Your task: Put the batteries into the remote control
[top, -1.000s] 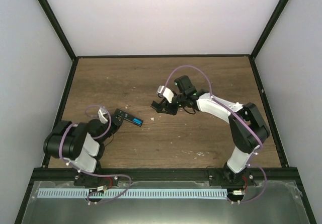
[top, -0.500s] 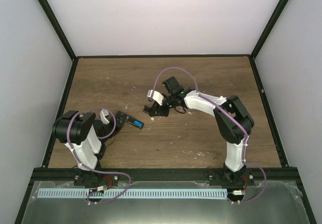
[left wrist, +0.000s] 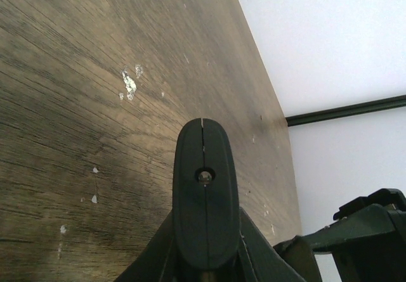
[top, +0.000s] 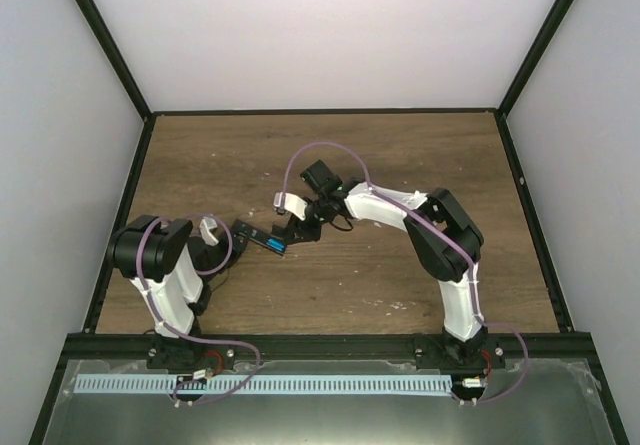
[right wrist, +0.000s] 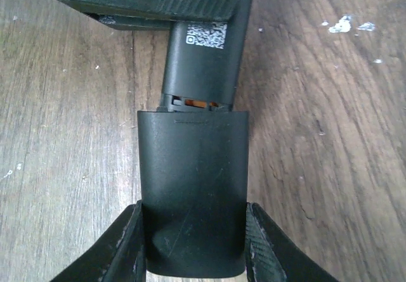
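The remote control lies over the left-centre part of the wooden table, its length running left to right, with the right end angled slightly toward the near edge. Along its right half the compartment is uncovered, and the bright blue of the batteries shows inside it as one strip. From above I cannot tell the two cells apart.

In the right wrist view the remote's back faces up, with a white QR-code label on it. A thin gap at the mouth of the compartment shows a sliver of orange.

Near that open end the black battery cover is held in the air, lined up with the remote's body but not yet against its edge. The right gripper pinches this cover by its two long sides, one finger pressed on each. Its arm reaches across from the right side of the table.

The left gripper clamps the remote's left end. In the right wrist view its ribbed fingers cross the remote's body, and in the left wrist view the remote's rounded end stands between the jaws. Whether the remote rests on the wood or is held just above it cannot be told.

Small white specks dot the tabletop beyond the remote.
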`<state>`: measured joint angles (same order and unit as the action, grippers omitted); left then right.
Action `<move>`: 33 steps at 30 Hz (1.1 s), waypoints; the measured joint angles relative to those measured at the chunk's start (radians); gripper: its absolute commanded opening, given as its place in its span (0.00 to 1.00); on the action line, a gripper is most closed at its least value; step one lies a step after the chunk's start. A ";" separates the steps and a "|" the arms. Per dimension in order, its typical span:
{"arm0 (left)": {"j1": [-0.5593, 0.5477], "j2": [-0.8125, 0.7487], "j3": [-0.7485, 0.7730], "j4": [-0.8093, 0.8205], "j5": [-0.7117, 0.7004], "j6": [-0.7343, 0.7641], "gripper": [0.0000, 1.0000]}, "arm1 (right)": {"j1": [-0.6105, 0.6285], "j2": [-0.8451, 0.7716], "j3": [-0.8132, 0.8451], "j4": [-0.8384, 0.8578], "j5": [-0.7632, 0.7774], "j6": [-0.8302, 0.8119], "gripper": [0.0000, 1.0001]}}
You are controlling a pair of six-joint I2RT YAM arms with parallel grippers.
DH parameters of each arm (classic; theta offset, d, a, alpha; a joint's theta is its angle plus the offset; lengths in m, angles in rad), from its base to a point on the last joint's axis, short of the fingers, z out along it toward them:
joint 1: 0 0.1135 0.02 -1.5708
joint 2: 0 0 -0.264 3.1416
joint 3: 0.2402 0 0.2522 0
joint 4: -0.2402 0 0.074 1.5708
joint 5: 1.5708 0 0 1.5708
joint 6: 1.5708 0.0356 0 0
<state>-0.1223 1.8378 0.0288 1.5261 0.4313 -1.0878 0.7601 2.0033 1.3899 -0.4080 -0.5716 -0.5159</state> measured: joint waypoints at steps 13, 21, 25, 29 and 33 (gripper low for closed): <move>-0.005 -0.010 -0.008 0.000 -0.012 0.002 0.00 | 0.060 0.048 0.063 -0.043 0.065 0.051 0.29; -0.010 -0.011 -0.008 0.000 -0.020 0.002 0.00 | 0.060 0.060 0.076 -0.067 0.099 0.084 0.30; -0.011 -0.011 -0.008 0.000 -0.024 0.002 0.00 | 0.061 0.077 0.077 -0.080 0.101 0.089 0.30; -0.013 -0.011 -0.009 0.000 -0.027 0.002 0.00 | 0.062 0.090 0.077 -0.087 0.104 0.092 0.30; -0.014 -0.012 -0.009 0.000 -0.028 0.003 0.00 | 0.064 0.097 0.077 -0.089 0.105 0.100 0.31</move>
<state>-0.1364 1.8259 0.0200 1.5265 0.4034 -1.0851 0.8246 2.1006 1.4673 -0.4965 -0.4664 -0.4164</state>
